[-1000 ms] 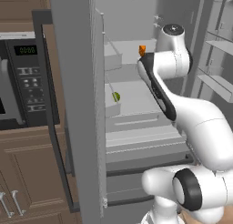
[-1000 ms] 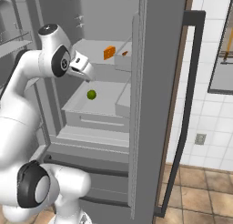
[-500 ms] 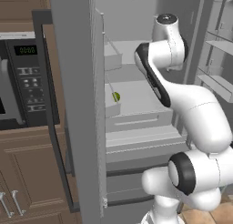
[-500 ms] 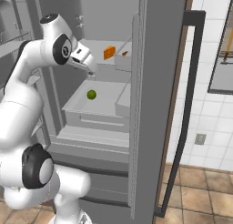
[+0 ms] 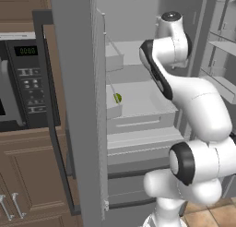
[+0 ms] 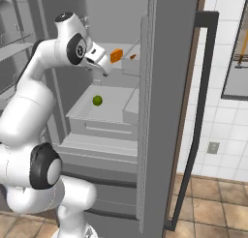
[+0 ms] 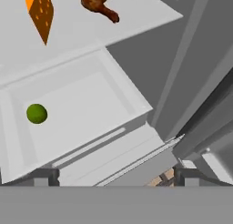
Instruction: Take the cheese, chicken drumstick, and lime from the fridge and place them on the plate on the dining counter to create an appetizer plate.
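Cheese [image 7: 40, 11]: one orange wedge on the upper fridge [image 6: 164, 87] shelf, likely light and firm, best pinched across its flat faces. One drumstick [image 7: 99, 3] lies beside it, probably irregular and slippery; one lime [image 7: 37, 114] below may roll. The gripper [image 6: 100, 65] hovers near, fingers spread, holding nothing.

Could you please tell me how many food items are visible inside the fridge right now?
3. The cheese and chicken drumstick sit side by side on the upper shelf; the lime lies alone on the surface below. Others may be hidden elsewhere.
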Tool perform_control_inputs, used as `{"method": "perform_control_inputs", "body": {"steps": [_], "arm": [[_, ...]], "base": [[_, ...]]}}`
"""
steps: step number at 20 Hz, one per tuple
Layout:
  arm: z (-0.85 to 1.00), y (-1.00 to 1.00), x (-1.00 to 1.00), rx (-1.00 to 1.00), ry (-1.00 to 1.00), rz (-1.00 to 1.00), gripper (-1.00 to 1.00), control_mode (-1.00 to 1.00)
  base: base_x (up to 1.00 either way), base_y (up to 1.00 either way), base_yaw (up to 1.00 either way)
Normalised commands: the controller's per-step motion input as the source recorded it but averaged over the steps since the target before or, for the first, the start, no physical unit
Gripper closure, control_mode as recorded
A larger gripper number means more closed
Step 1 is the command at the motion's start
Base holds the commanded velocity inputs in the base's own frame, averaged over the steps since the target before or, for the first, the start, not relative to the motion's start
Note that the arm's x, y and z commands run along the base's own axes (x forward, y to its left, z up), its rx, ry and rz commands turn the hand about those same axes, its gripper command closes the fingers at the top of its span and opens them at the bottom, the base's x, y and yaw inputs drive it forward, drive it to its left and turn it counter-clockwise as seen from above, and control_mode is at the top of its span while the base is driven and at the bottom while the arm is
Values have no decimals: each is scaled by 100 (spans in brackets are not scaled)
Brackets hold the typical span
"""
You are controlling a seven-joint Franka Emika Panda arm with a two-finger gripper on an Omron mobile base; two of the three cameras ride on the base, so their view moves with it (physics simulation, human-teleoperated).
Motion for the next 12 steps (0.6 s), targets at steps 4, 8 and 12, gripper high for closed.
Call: {"method": "perform_control_inputs", "body": {"steps": [4,8,12], "arm": [[0,-3,35,0,0,0,-100,-100],[5,0,34,0,0,-2,-100,-100],[1,0,35,0,0,-2,-100,-100]], "base": [[0,0,0],[0,0,0],[0,0,0]]}}
